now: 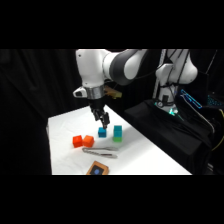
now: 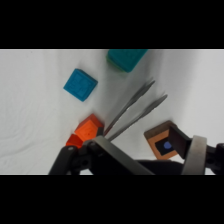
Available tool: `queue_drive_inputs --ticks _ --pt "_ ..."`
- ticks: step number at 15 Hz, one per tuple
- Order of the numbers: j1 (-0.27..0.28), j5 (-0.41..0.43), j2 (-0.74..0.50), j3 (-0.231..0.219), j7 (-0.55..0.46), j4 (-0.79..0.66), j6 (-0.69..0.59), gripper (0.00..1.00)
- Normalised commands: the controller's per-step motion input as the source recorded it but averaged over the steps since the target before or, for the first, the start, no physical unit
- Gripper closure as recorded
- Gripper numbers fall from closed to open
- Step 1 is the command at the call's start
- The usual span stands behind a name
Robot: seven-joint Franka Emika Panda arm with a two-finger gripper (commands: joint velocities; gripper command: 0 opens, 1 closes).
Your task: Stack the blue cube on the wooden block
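Note:
The blue cube (image 1: 102, 132) (image 2: 80, 84) sits on the white table (image 1: 145, 155), just left of a taller teal-green block (image 1: 117, 132) (image 2: 126, 57). My gripper (image 1: 103, 120) (image 2: 132, 165) hangs well above the blue cube and holds nothing. In the wrist view its two fingers stand far apart at the bottom edge, open. The wooden block (image 1: 97, 169) (image 2: 167, 142), brown with a dark top and a bluish patch, lies near the table's front edge, apart from the cube.
An orange cube (image 1: 88, 140) (image 2: 90, 127) and a red cube (image 1: 77, 141) (image 2: 72, 141) sit side by side left of the blue cube. Metal tongs (image 1: 100, 151) (image 2: 135, 110) lie between the cubes and the wooden block. Dark equipment stands beyond the table's right edge.

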Motion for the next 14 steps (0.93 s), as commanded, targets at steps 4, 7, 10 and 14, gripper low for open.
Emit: queue_drive_inputs --ticks 4,7,10,14 --pt "-0.028 -0.059 0.04 -0.039 0.19 0.03 0.09 0.00" --pt "-0.070 -0.038 0.06 -0.083 0.23 0.03 0.16 0.00" --pt "-0.063 -0.061 0.05 -0.098 0.27 -0.02 0.23 0.00" --pt "-0.042 -0.058 0.01 -0.092 0.31 -0.11 0.25 0.00"
